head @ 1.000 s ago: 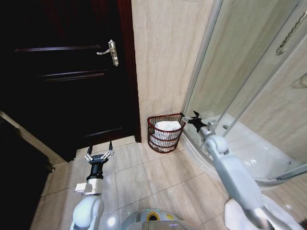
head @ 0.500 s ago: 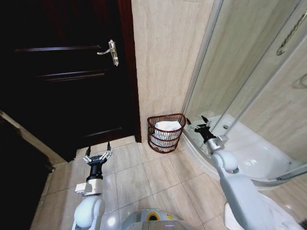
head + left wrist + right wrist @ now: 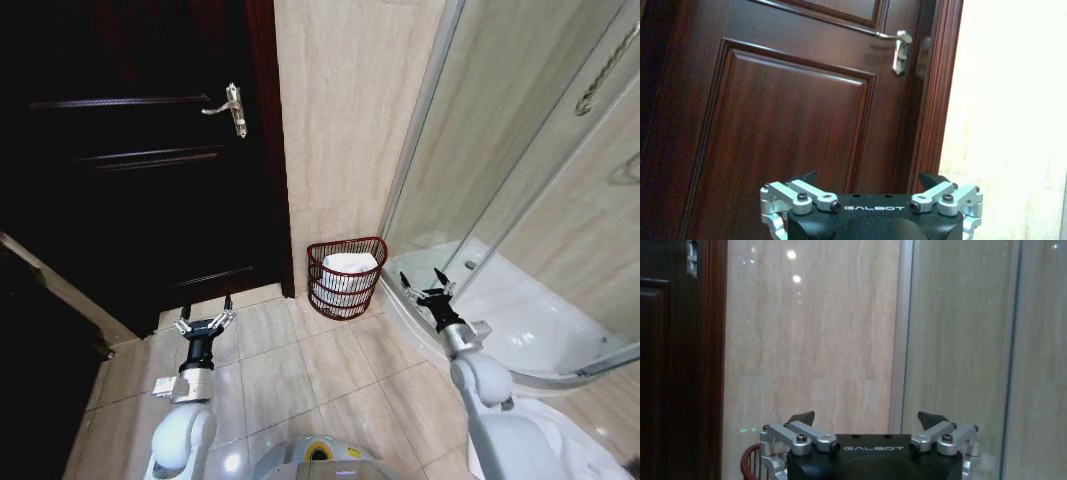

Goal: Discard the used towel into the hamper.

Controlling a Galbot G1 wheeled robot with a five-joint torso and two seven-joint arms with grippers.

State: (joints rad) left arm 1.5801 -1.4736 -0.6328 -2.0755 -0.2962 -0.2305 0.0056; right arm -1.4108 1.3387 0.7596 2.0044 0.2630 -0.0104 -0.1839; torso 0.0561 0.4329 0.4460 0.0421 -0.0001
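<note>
Two grippers hang empty in the head view, both with fingers spread. The hamper stands on the floor tiles against the wall, between the dark door and the shower enclosure, and a white towel lies inside it. The right gripper is beside the hamper on its shower side, apart from the rim. The left gripper is well apart from the hamper, on its door side.

From the left wrist, released fingers face the door and its handle.

From the right wrist, open fingers face the wall, the hamper's rim just below.

Judging by this, the drop looks done; the next move calls only for drawing the right arm clear.
</note>
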